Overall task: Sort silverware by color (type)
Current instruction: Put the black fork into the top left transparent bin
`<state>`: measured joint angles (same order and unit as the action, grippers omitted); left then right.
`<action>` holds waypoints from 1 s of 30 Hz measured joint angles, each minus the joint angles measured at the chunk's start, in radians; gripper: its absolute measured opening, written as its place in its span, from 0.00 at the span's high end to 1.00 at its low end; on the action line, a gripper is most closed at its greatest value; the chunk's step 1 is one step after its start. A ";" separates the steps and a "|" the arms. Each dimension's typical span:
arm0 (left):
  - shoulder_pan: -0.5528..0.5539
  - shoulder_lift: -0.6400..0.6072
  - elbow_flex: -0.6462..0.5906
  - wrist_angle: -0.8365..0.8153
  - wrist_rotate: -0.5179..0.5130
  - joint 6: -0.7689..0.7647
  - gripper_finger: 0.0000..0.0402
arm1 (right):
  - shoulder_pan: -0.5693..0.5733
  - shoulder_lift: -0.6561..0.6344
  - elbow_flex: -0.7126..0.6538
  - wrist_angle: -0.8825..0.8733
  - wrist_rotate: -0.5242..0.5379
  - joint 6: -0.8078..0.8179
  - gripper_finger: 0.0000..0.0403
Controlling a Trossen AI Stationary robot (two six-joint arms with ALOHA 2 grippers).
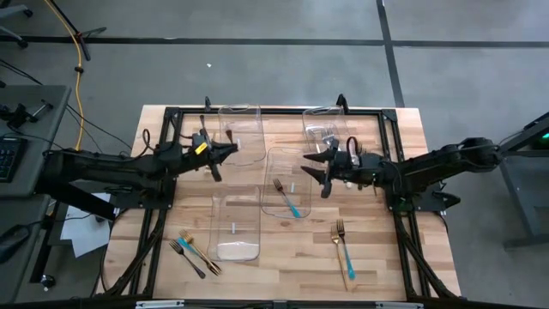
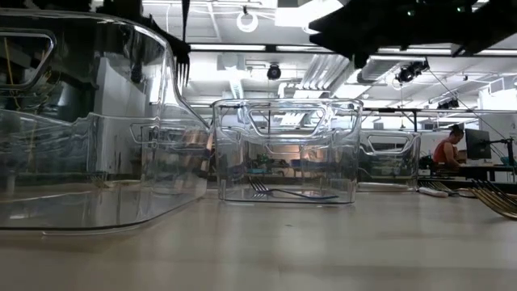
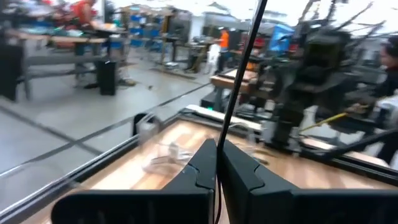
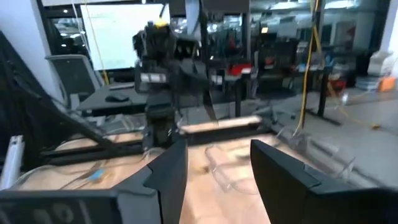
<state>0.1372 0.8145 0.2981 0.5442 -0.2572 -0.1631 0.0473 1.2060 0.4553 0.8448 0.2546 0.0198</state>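
1. While my left tool [image 1: 230,151] is clamped together on a black fork [image 3: 239,74], it hangs over the surface beside the far-left clear bin [image 1: 241,133]; the low view shows the fork [image 2: 182,48] dangling tines-down above the bins.
2. My right tool [image 1: 316,169] hovers near the middle bin [image 1: 288,182] with its fingers [image 4: 169,171] apart and nothing between them.
3. I judge the step in hand to be carrying the black fork to its bin. To do it well, I would centre the tines over the chosen bin's opening, lower until they clear the rim, then release, keeping the left arm well away from the right one.
4. A teal-handled fork [image 1: 288,198] already lies in the middle bin. A gold and teal pair [image 1: 343,251] lies on the wood near the right front, and a mixed cluster [image 1: 194,252] lies at the left front.
5. The surface [image 1: 377,257] is pale wood planks inside a black frame, with four clear bins on it.
6. Beyond it I see a workshop with desks, and a person [image 2: 447,151] seated far off.
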 joint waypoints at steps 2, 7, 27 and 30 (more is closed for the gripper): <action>0.026 0.017 0.000 -0.011 0.020 -0.027 1.00 | -0.009 0.000 0.011 -0.001 0.000 -0.005 0.57; 0.040 0.043 0.000 0.000 0.071 -0.045 1.00 | -0.011 0.000 0.015 -0.025 0.000 0.001 0.57; 0.137 0.047 0.141 -0.327 0.013 -0.259 1.00 | -0.014 0.001 0.015 -0.064 0.000 0.016 0.57; 0.196 0.103 0.279 -0.569 0.024 -0.307 1.00 | -0.014 0.001 0.016 -0.054 0.001 0.025 0.57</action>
<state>0.3331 0.9179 0.5773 -0.0247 -0.2331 -0.4698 0.0330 1.2068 0.4709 0.7905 0.2557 0.0444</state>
